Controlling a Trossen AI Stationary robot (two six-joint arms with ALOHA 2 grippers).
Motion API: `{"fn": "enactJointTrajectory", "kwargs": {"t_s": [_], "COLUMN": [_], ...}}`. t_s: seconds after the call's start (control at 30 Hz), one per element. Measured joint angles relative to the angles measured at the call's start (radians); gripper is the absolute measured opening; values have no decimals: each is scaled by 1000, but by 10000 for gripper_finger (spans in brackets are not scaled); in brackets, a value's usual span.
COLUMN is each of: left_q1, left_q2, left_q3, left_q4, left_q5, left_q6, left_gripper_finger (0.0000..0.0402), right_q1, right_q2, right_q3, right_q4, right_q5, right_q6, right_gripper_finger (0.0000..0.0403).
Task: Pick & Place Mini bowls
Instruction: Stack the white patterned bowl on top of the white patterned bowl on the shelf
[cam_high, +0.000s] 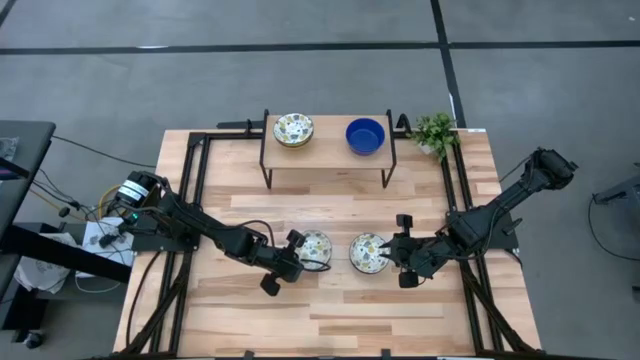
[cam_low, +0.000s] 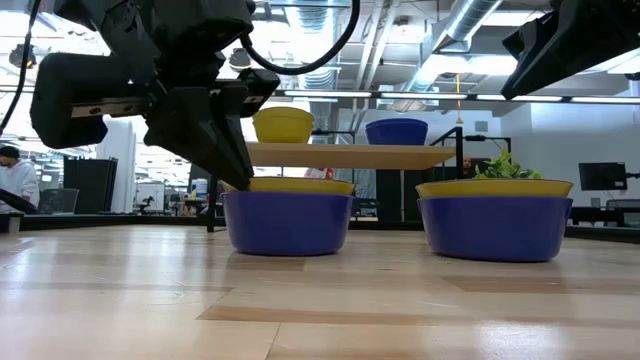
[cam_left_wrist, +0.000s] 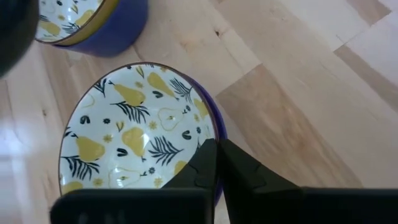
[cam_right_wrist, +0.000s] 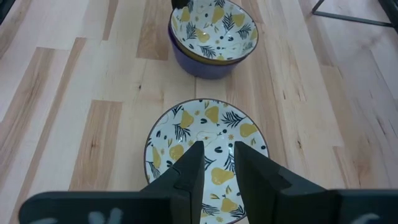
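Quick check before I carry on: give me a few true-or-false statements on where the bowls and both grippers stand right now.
1. The left gripper is shut on the rim of the left patterned bowl. True.
2. The raised shelf holds two blue bowls. False: it holds one patterned bowl and one blue bowl.
3. The right gripper is above the right patterned bowl. True.
4. The potted plant stands between the two bowls on the table. False: it stands at the far right corner, beside the shelf.
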Motion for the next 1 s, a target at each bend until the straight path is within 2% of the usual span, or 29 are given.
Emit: {"fn": "enactJointTrajectory", "kwargs": {"t_s": [0.4,0.57,0.83,1.0], "left_q1": [-1,-13,-24,-36], "left_q2": [1,1,1,1], "left_q3": [31,31,31,31], "left_q4": [2,0,1,3], "left_q5": [-40,-109,-116,-161], "left_q6": [47,76,93,101], "left_gripper_finger": [8,7,7,7], "right_q1": [0,0,0,0], "right_q2": [0,0,0,0], "right_q3": [0,0,0,0], "right_q4": [0,0,0,0], "right_q5": [0,0,0,0], "right_q6": [0,0,5,7], "right_gripper_finger": [79,79,79,79]}}
